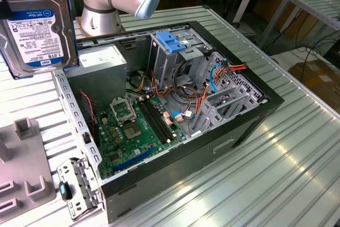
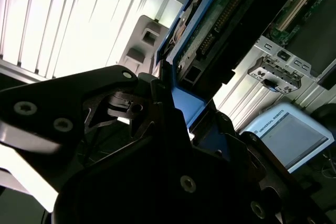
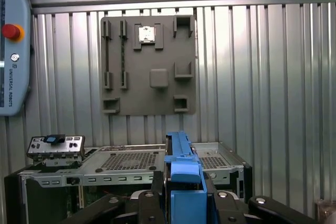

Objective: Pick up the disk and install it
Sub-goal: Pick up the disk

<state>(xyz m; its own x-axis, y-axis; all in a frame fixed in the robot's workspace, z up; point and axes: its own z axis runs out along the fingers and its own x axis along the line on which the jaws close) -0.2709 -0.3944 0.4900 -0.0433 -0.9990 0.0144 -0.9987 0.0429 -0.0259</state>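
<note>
Disk (image 1: 37, 27) upright in claw (image 3: 184, 184), long axis near-vertical

The disk (image 1: 37, 25) has a shiny metal face (blue plastic edging).

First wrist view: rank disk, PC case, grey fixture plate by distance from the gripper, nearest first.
1. disk: clamped in the gripper.
2. PC case: just past the disk.
3. grey fixture plate: farthest, lying beyond the case.
</note>
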